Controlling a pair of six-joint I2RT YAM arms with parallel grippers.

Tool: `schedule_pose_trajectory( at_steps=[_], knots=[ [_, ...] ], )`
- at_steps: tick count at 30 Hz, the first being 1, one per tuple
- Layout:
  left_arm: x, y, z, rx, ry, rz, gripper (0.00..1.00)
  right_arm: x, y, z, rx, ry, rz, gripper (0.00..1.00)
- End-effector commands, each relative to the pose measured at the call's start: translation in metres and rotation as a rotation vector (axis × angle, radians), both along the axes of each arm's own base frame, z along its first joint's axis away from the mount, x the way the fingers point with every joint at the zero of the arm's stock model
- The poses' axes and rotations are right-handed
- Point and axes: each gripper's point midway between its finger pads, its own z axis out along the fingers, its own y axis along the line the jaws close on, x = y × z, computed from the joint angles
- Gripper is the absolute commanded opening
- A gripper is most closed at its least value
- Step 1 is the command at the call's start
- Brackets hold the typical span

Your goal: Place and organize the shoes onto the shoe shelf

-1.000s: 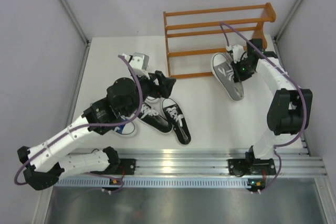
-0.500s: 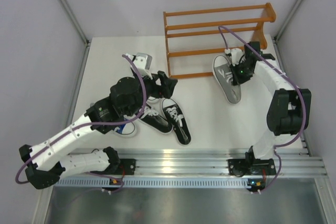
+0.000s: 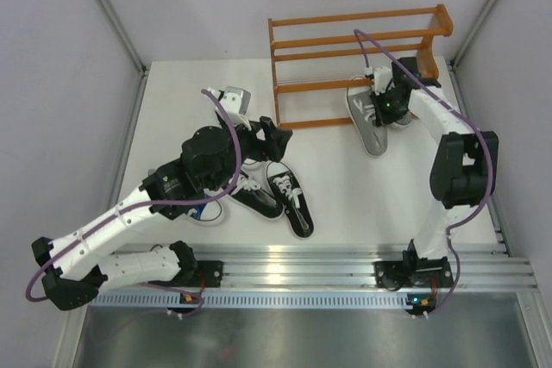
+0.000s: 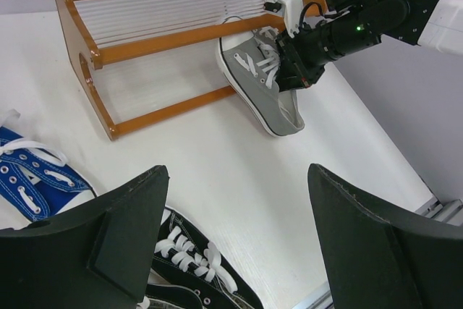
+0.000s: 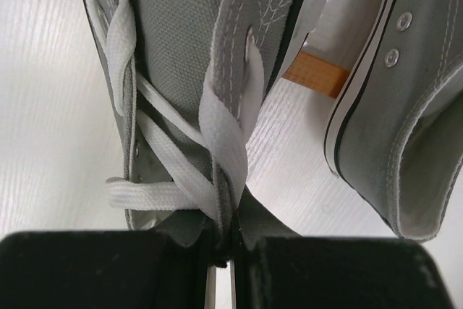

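Note:
The orange-brown shoe shelf (image 3: 358, 49) stands at the back of the table. My right gripper (image 3: 384, 109) is shut on the laced throat of a grey shoe (image 3: 369, 131), whose toe points into the shelf's lowest tier (image 4: 170, 110). The right wrist view shows the pinch (image 5: 224, 251) on that grey shoe (image 5: 181, 48), with a second grey shoe (image 5: 405, 135) just to its right. My left gripper (image 3: 272, 135) hangs open over two black shoes (image 3: 289, 200), holding nothing. A blue shoe (image 4: 29, 186) lies left of them, partly under my left arm.
The white table (image 3: 345, 204) ends at a metal rail (image 3: 293, 265) by the arm bases. Grey walls close in on both sides. The shelf's left end post (image 4: 76, 63) stands close in front of my left gripper (image 4: 239, 208).
My right gripper has carried the grey shoe up and left, so its toe now reaches the shelf's bottom tier. The left arm has shifted only slightly.

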Motion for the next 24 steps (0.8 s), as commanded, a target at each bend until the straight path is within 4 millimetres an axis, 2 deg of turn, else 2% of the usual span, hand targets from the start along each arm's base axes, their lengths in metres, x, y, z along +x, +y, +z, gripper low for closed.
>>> schedule_pose_trajectory(
  at_steps=[1, 6, 12, 13, 14, 15, 16, 18, 19, 20, 22, 23, 24],
  knots=[
    [0.001, -0.001, 0.015, -0.053, -0.029, 0.0, 0.83, 0.039, 0.018, 0.041, 0.033, -0.177, -0.011, 0.0],
    [0.001, -0.001, 0.014, -0.058, -0.024, 0.0, 0.83, 0.058, 0.02, 0.05, 0.042, -0.24, -0.086, 0.01],
    [0.001, -0.006, 0.011, -0.055, -0.016, -0.013, 0.83, 0.061, 0.028, 0.045, 0.101, -0.248, -0.113, 0.41],
    [0.001, -0.006, 0.012, -0.057, -0.018, -0.013, 0.83, 0.059, 0.028, 0.049, 0.106, -0.255, -0.11, 0.51],
    [0.001, -0.007, 0.013, -0.057, -0.018, -0.014, 0.83, 0.057, 0.028, 0.052, 0.106, -0.262, -0.103, 0.56],
    [0.001, -0.006, 0.013, -0.059, -0.019, -0.014, 0.83, 0.051, 0.028, 0.051, 0.103, -0.261, -0.082, 0.61],
    [0.0, -0.005, 0.014, -0.061, -0.021, -0.013, 0.83, 0.047, 0.027, 0.064, 0.106, -0.29, -0.068, 0.68],
    [0.0, -0.004, 0.015, -0.065, -0.023, -0.011, 0.83, 0.038, 0.028, 0.071, 0.116, -0.3, -0.013, 0.72],
    [-0.001, -0.002, 0.017, -0.068, -0.026, -0.01, 0.83, 0.031, 0.028, 0.081, 0.123, -0.312, 0.013, 0.74],
    [-0.001, -0.001, 0.017, -0.07, -0.029, -0.009, 0.83, 0.02, 0.027, 0.08, 0.126, -0.281, 0.045, 0.74],
    [-0.002, 0.001, 0.019, -0.075, -0.033, -0.006, 0.83, 0.003, 0.035, 0.09, 0.138, -0.302, 0.215, 0.75],
    [-0.002, 0.002, 0.018, -0.072, -0.033, -0.004, 0.83, -0.003, 0.035, 0.088, 0.094, -0.328, 0.36, 0.76],
    [-0.003, 0.003, 0.017, -0.071, -0.033, -0.004, 0.83, -0.022, 0.041, 0.077, 0.118, -0.28, 0.438, 0.76]
  ],
)
